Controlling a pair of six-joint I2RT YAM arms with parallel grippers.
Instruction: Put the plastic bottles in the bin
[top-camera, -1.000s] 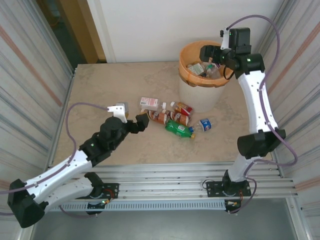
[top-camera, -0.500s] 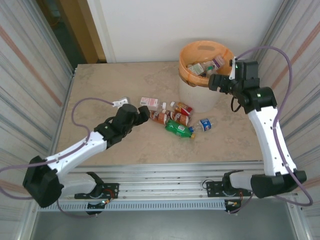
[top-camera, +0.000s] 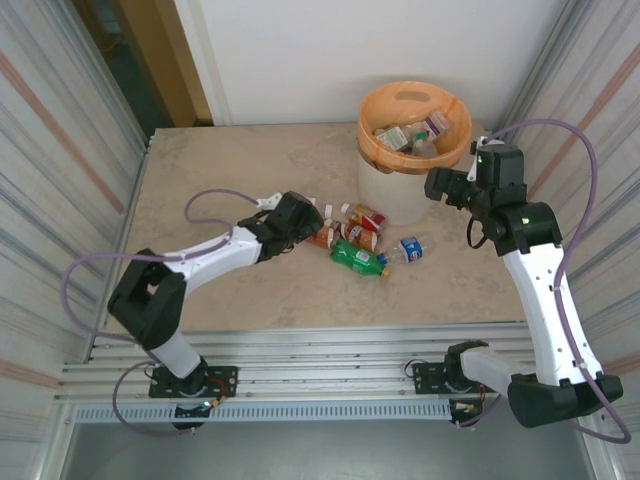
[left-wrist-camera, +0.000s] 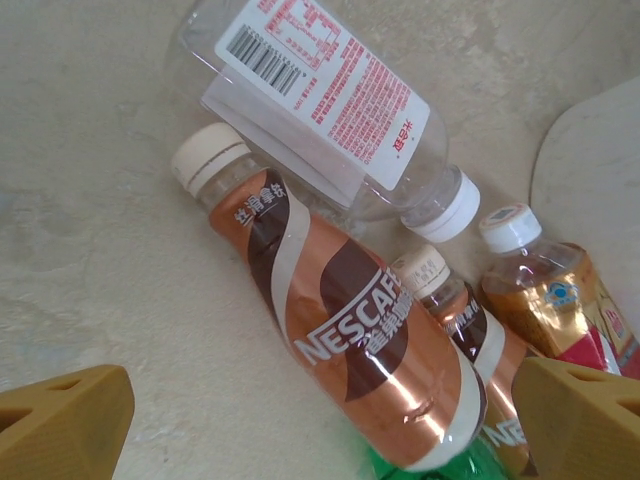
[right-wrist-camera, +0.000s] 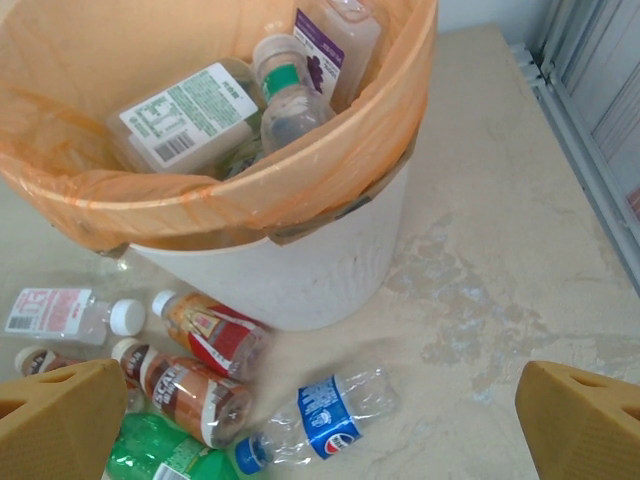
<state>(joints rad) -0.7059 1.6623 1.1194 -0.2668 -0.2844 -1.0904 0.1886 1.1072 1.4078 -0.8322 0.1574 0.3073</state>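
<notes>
Table (top-camera: 230, 170): pale, stone-patterned top. Bin (top-camera: 395, 195): round and white, lined with an orange bag folded over its rim, standing at the far right of the table. It holds several bottles, among them one with a green-and-white label (right-wrist-camera: 190, 115), one with a purple label (right-wrist-camera: 335, 40) and a clear one with a green neck band (right-wrist-camera: 285, 95). Six more bottles lie on their sides in a loose cluster on the table, just near and left of the bin. Clear bottle (left-wrist-camera: 320, 90): white cap, white label with red print and a bar code, at the far left of the cluster. Coffee bottle (left-wrist-camera: 350, 340): copper-and-brown label, cream cap, just beside the clear bottle. Second coffee bottle (left-wrist-camera: 470, 330): same label, close against the first on its right. Tea bottle (left-wrist-camera: 550, 295): amber contents, white cap, red-and-yellow label, closest to the bin wall. Green bottle (top-camera: 358, 258): at the near edge of the cluster. Blue-labelled bottle (top-camera: 410, 248): clear, crumpled, blue cap, a little apart to the right, in front of the bin. Left gripper (top-camera: 305, 215): above the left end of the cluster, jaws spread wide and holding nothing; the coffee bottle lies below and between its tan fingers (left-wrist-camera: 60, 420), touching neither. Right gripper (top-camera: 438, 187): beside the right of the bin, jaws spread wide and empty, tan fingers (right-wrist-camera: 60, 420) well apart.
</notes>
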